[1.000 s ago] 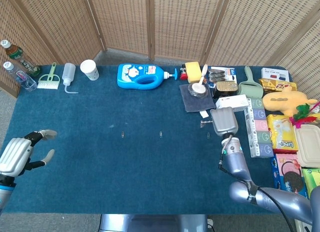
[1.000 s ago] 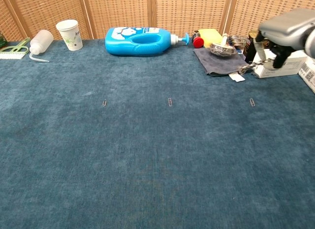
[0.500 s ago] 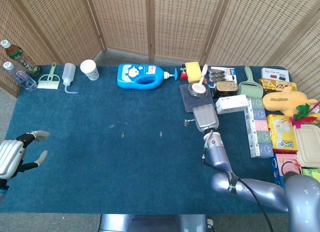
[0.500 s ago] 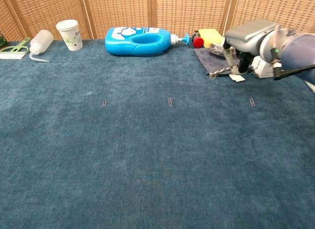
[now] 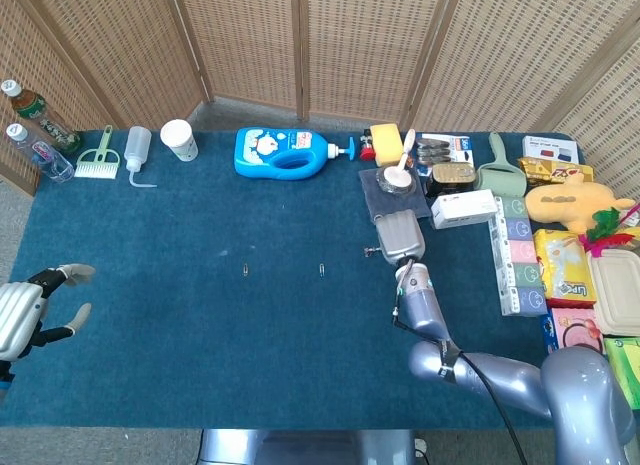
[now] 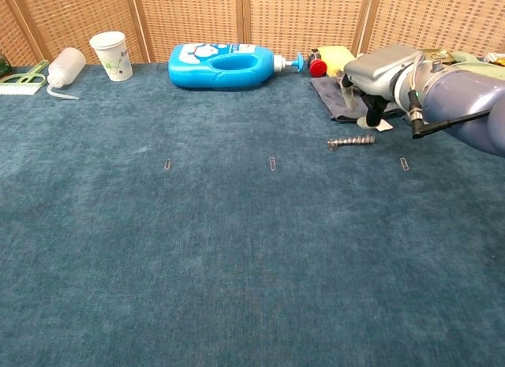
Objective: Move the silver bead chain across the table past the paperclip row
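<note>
A: Where's the silver bead chain [image 6: 352, 141]?
B: Lying flat on the blue table cloth [image 6: 237, 256], stretched roughly left-right. It's on the far side of the paperclip row, between the middle paperclip [image 6: 272, 162] and the right paperclip [image 6: 404, 163], slightly behind their line.
A: Right hand [image 6: 377, 72]?
B: Just above and behind the chain's right end, fingers pointing mostly forward. Chest view shows the chain on the cloth with the fingertips just at or above its end. I cannot tell if they're touching or pinching it.
A: Head view any help?
B: No. The back of the right hand [image 5: 398, 235] covers most of the chain; only a small bit pokes out at its left edge.
A: Left hand [image 5: 30, 310]?
B: Near the left edge of the table, fingers spread, holding nothing.
A: Third clip?
B: Left paperclip [image 6: 167, 165], well apart from the chain. Blue detergent bottle [image 6: 229, 65] lies on its side at the far edge.
</note>
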Robot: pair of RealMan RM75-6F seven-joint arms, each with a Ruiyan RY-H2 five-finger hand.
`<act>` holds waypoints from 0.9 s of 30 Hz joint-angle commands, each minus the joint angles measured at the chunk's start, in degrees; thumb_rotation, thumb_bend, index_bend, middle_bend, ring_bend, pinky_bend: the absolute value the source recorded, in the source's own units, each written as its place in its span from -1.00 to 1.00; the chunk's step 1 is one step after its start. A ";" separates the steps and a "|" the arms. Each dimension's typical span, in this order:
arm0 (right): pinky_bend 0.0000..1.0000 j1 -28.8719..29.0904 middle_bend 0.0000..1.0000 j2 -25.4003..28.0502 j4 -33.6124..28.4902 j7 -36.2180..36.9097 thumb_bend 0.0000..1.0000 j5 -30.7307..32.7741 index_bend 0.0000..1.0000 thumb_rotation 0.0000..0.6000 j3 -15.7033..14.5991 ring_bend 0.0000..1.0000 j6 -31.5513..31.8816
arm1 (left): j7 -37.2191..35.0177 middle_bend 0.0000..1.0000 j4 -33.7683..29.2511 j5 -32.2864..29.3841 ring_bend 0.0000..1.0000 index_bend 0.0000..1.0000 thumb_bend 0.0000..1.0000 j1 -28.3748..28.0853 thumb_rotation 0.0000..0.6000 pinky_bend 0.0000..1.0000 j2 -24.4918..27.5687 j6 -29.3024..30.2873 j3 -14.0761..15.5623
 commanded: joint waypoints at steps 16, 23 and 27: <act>0.19 -8.56 -0.25 10.60 -14.67 16.71 -0.10 -11.42 -0.54 1.00 2.01 -0.18 9.86 | 3.22 -0.24 2.24 -1.66 -0.29 -0.46 -0.30 0.74 0.94 0.42 -3.99 -1.00 0.68; 0.15 -15.88 -0.25 16.60 -21.15 25.79 -0.10 -21.39 -0.43 1.00 -1.08 -0.19 16.32 | 2.68 -0.26 3.89 -2.04 -0.31 -0.43 -0.29 2.38 0.94 0.30 -5.37 0.65 1.15; 0.09 -19.44 -0.23 18.53 -22.87 28.33 -0.10 -25.73 -0.36 1.00 -3.68 -0.19 19.33 | 3.19 -0.26 5.73 -1.71 -0.32 -0.40 -0.29 3.44 0.93 0.24 -6.48 1.85 1.65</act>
